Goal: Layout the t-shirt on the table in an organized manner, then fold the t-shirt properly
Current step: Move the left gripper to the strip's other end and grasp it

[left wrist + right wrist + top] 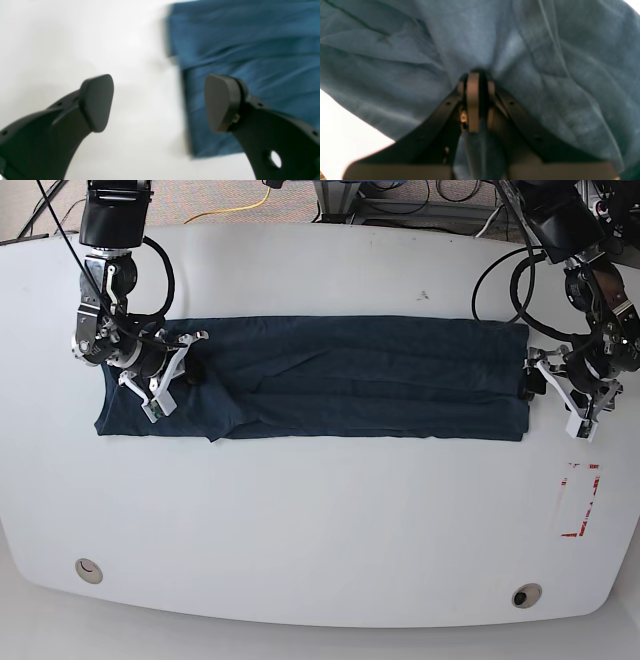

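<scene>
Right gripper [476, 82]: nearest the lens in its wrist view; jaws pinched together on a bunch of the t-shirt [340, 375], left of base frame.
T-shirt: long flat band across the upper middle of the table [320, 520], wrinkled at its left end.
Left gripper [159, 102]: jaws spread wide, nothing between them, over the shirt's right edge.
Red dashed mark [580, 500]: lower right.

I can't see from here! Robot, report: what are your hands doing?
Left hand open, off t-shirt. Right hand shut on t-shirt. Nothing blocking.
</scene>
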Action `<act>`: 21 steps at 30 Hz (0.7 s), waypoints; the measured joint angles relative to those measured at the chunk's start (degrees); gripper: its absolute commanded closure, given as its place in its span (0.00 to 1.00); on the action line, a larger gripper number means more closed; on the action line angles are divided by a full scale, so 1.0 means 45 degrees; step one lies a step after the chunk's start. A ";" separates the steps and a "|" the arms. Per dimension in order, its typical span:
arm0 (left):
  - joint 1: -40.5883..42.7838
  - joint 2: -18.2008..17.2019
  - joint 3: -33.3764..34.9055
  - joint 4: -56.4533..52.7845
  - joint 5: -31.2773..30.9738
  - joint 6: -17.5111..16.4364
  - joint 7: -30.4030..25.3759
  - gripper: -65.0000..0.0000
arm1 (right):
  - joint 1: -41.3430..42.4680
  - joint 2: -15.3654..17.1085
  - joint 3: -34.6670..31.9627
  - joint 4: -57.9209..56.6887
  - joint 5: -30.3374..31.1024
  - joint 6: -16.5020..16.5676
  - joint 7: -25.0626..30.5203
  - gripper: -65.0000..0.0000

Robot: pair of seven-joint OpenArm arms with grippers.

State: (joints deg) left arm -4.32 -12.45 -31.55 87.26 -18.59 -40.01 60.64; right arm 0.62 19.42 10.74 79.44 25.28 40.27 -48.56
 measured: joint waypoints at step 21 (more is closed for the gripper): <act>-0.0593 0.0209 0.0865 -0.2705 -0.0617 0.0015 -0.0306 0.17 | 0.0029 -0.0015 -0.0068 0.0000 -0.0005 -0.0039 0.0063 0.94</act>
State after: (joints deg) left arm -6.98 -11.51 -27.66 75.09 -21.37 -39.94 59.27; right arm 0.75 19.35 10.44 79.44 25.26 40.10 -48.27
